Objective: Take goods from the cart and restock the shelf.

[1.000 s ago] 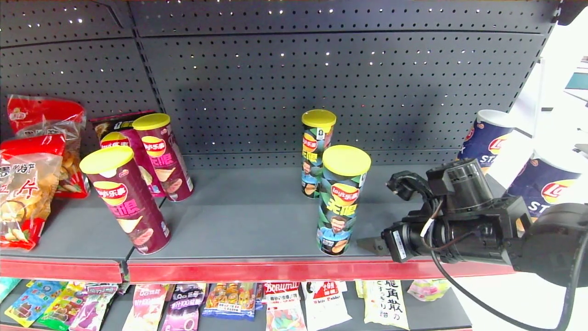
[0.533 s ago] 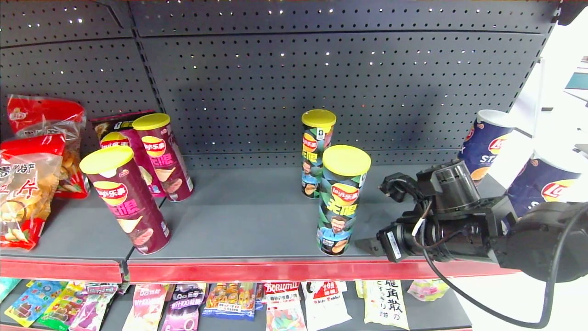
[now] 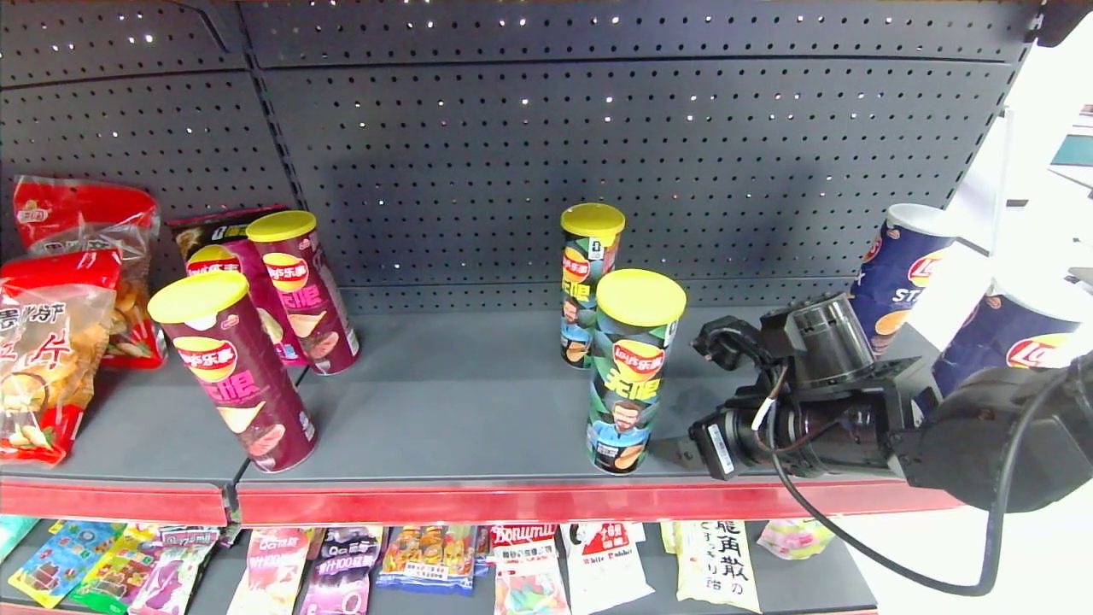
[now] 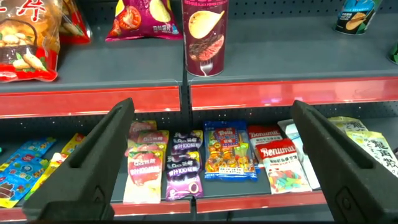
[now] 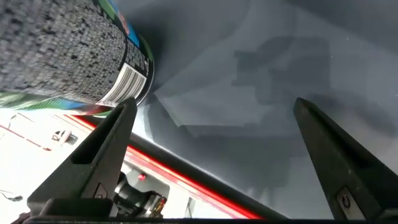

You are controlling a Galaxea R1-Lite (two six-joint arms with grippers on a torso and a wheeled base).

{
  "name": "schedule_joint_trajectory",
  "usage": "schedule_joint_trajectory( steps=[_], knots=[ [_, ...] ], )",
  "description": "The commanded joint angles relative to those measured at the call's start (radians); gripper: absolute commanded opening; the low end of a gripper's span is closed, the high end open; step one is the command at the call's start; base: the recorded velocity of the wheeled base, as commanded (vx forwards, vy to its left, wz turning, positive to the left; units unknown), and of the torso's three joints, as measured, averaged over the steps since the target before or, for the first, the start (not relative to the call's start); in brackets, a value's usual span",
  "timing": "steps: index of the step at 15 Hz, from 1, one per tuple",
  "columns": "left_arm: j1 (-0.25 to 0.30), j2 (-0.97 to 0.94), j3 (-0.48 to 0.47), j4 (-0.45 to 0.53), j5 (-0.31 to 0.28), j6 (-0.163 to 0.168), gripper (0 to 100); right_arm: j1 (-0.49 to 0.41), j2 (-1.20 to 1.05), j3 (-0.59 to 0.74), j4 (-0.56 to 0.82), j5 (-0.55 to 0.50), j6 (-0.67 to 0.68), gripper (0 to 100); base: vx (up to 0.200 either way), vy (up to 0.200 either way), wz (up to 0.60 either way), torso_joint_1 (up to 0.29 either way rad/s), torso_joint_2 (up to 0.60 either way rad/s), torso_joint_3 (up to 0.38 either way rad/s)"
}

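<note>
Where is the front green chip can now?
Head view: the front green can stands upright right of centre near the shelf's red edge, before a second green can, the open right claw to its right.

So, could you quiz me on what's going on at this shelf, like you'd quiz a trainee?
1. True or false: the right claw is shut on the front green can.
2. The green cans have lids that are: A red, B yellow, C white.
3. How many green cans stand on the grey shelf?
Key: 1 false, the claw is open beside it. 2 B. 3 two.
</note>
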Motion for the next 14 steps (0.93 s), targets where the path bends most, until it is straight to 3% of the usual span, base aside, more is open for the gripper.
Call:
schedule_joint_trajectory(
  steps=[1, 14],
  knots=[
    [0.001, 0.000, 0.002, 0.000, 0.000, 0.000, 100, 0.003, 0.006, -0.002, 0.000, 0.000, 0.000, 100, 0.000, 0.000, 0.00, 0.000, 0.00, 0.000],
    [-0.001, 0.000, 0.000, 0.000, 0.000, -0.001, 100, 0.007, 0.038, -0.043, -0.002, -0.018, -0.036, 100, 0.000, 0.000, 0.00, 0.000, 0.00, 0.000]
  ],
)
